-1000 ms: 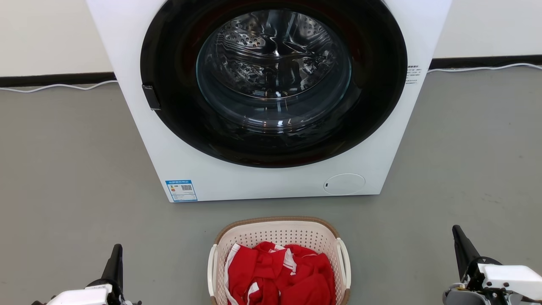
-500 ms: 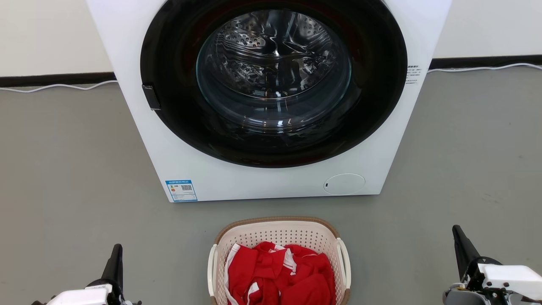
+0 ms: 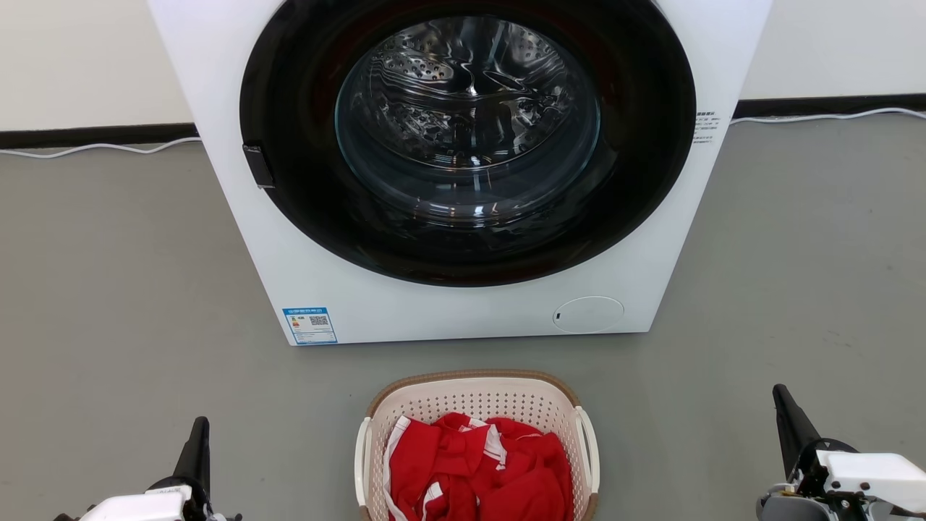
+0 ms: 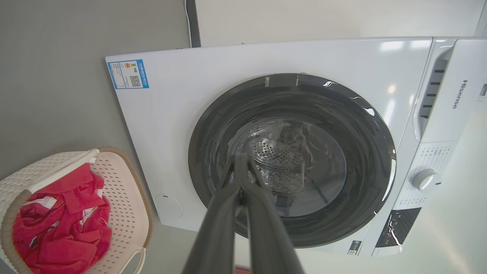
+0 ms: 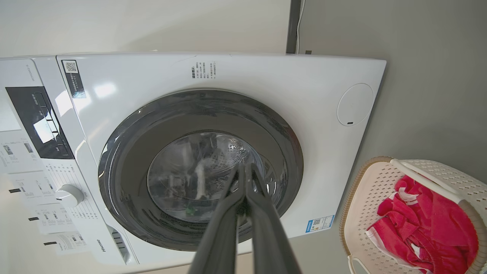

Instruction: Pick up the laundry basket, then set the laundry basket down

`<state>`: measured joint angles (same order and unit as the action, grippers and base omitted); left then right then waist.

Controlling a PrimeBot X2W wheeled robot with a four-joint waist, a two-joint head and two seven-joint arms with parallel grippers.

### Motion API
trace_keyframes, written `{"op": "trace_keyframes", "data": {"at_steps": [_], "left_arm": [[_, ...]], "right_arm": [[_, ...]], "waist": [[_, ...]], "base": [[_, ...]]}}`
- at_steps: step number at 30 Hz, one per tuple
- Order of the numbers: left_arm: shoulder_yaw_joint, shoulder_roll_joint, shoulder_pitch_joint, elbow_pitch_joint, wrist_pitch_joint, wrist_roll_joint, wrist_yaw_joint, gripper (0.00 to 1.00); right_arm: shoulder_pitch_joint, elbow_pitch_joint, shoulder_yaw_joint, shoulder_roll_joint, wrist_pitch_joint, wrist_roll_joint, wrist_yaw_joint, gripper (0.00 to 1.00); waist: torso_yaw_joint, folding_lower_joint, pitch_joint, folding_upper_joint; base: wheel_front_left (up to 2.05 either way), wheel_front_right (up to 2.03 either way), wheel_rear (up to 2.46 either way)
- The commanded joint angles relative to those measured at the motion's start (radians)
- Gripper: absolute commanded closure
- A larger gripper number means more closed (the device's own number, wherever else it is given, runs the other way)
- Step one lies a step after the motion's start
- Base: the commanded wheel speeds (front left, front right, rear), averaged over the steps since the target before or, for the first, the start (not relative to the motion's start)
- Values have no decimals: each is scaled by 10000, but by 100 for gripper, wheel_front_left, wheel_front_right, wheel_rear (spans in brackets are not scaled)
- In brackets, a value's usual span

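Grey floor (image 3: 108,289), pale wall (image 3: 72,58) behind. A white washing machine (image 3: 463,311) stands against the wall with its round glass door (image 3: 466,116) facing the robot.

The laundry basket (image 3: 474,398) stands upright on the floor just in front of the machine, midway between the two arms. Its near end is cut off by the lower edge of the head view. It holds a loose heap of red clothing (image 3: 477,463) with white trim, and a white handle (image 3: 592,449) runs along each long side.

The left claw (image 3: 201,428) sits low on the left and the right claw (image 3: 781,399) low on the right. Each is well apart from the basket, with its fingers pressed together on nothing. The wrist views show both pointing at the machine door.

Stage: a basket on the floor with both claws clear of it fits a basket waiting to be lifted. It fits equally one already put back down. The pictures do not settle which.

Hazards, as judged:
- Fingers pressed together cannot take a thin handle and would only knock the basket aside.
- The basket looks light and the floor smooth, so a push from one side would likely slide or turn it.
- If one handle were lifted higher than the other, the basket would tilt and could spill the clothing.
- The machine front is close, so a forward swing could strike it.
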<state>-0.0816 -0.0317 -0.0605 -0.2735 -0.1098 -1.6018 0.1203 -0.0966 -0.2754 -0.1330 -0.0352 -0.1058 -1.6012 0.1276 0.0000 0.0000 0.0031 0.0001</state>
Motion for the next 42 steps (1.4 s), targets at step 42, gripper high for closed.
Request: {"op": "trace_keyframes", "data": {"at_steps": [42], "left_arm": [[-322,-185,-475,284,-34,-69,104,100]], "right_arm": [[-113,307,194,-150,-73,-76,31,100]], "waist": [[0,0,0,-1]], "base": [[0,0,0]]}}
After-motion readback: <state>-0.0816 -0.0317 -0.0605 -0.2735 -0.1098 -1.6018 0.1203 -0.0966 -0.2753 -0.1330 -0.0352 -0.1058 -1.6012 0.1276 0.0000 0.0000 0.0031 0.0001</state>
